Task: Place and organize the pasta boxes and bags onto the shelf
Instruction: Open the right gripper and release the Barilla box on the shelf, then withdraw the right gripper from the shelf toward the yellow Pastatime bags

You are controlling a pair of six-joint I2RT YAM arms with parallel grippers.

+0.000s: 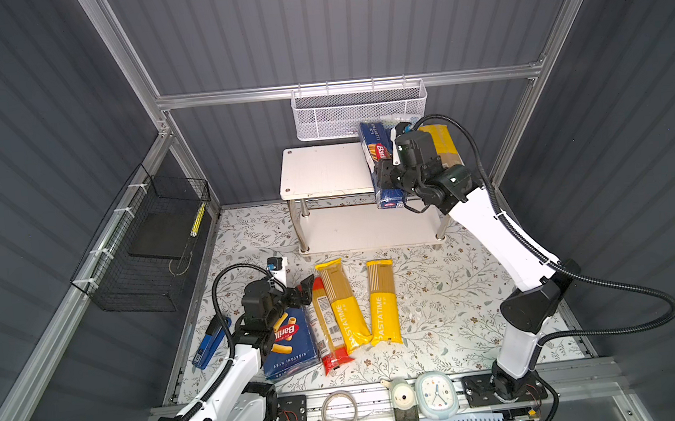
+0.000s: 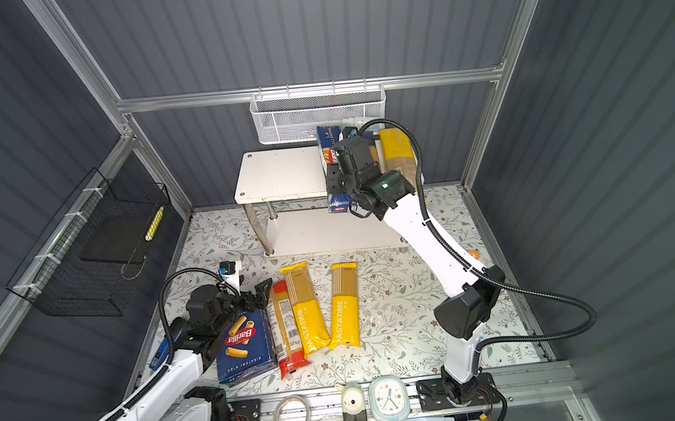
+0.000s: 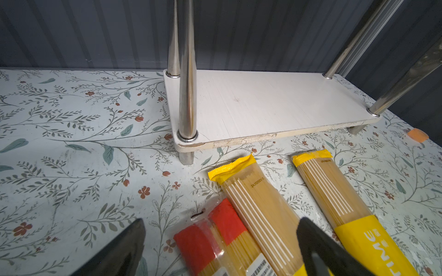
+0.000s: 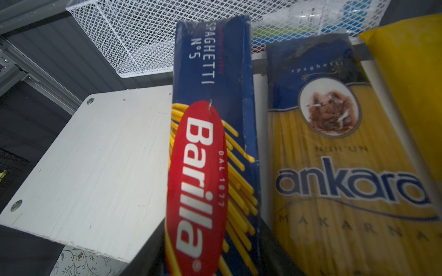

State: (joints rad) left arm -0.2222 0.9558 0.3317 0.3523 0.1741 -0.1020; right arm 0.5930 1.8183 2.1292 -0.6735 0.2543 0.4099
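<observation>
Top board of white two-tier shelf (image 1: 324, 171): long narrow dark-blue spaghetti carton (image 1: 372, 144), blue-yellow ankara bag (image 4: 346, 167), yellow-ended bag (image 1: 438, 138) side by side. Jaws of right gripper (image 1: 386, 172) flank carton; clamped or released unclear. Empty left gripper (image 1: 303, 293) spread wide. Left to shelve: wide dark-blue rigatoni carton (image 1: 296, 348), red-ended clear bag (image 1: 326, 325), two yellow PASTATIME bags (image 1: 347, 315) (image 1: 383, 303).

Bright, even overhead light; soft shadow under the shelf (image 1: 326, 171); on it, the spaghetti box (image 4: 208, 148) looks blurred close-up.
</observation>
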